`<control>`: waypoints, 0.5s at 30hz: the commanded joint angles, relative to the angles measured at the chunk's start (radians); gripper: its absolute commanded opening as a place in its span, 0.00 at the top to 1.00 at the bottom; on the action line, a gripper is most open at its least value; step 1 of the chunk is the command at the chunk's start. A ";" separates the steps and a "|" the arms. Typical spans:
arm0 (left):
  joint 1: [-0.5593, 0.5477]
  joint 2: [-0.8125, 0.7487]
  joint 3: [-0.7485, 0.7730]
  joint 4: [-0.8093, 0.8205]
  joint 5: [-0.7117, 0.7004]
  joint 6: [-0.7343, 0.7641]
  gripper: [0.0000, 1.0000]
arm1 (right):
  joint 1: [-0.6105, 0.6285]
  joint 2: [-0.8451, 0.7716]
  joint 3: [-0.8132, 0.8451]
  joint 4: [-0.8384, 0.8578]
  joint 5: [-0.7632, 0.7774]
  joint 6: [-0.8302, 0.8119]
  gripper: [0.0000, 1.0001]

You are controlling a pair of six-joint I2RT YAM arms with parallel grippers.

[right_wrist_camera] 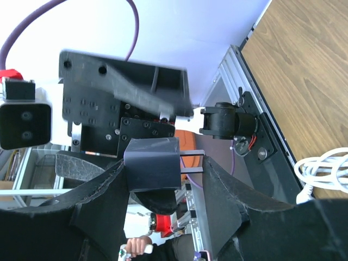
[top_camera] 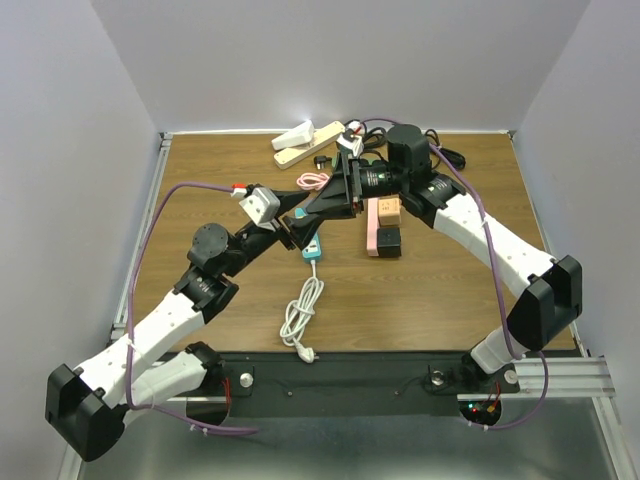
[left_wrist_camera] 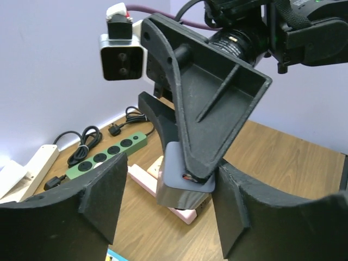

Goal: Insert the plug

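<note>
The plug (right_wrist_camera: 152,163) is a dark grey cube with two flat prongs. My right gripper (right_wrist_camera: 166,163) is shut on it lengthwise: one finger on its back face, the other against the prong tips. It is held in the air above the table's middle. In the left wrist view the plug (left_wrist_camera: 182,190) sits between the fingers of my open left gripper (left_wrist_camera: 169,166); the left finger stands apart from it and the right finger is very close. In the top view both grippers meet, left (top_camera: 300,222) and right (top_camera: 325,205). A pink power strip (top_camera: 372,228) lies just right of them and also shows in the left wrist view (left_wrist_camera: 142,178).
A teal socket block (top_camera: 312,247) with a coiled white cable (top_camera: 302,315) lies below the grippers. A black cube (top_camera: 388,243) and an orange block (top_camera: 388,210) sit by the pink strip. Beige strips (top_camera: 300,140), a pink cable (top_camera: 313,180) and a green strip (left_wrist_camera: 106,155) lie at the back.
</note>
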 commanded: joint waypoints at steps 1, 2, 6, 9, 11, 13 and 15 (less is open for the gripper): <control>-0.007 -0.007 0.044 0.087 0.004 0.012 0.34 | 0.005 -0.038 0.010 0.077 -0.028 0.017 1.00; -0.007 -0.006 0.044 0.086 0.008 0.011 0.34 | 0.003 -0.038 0.012 0.080 -0.028 0.024 1.00; -0.015 0.004 0.041 0.089 0.010 0.003 0.32 | 0.005 -0.040 0.010 0.094 -0.028 0.037 1.00; -0.018 0.005 0.036 0.095 0.008 0.003 0.32 | 0.004 -0.046 -0.002 0.106 -0.028 0.049 1.00; -0.021 0.007 0.034 0.097 0.011 0.003 0.46 | 0.003 -0.052 -0.013 0.111 -0.028 0.053 1.00; -0.021 0.011 0.039 0.092 0.021 0.005 0.68 | 0.003 -0.055 -0.022 0.112 -0.022 0.046 0.99; -0.024 0.011 0.041 0.086 0.024 0.003 1.00 | 0.003 -0.061 -0.033 0.111 -0.008 0.026 0.83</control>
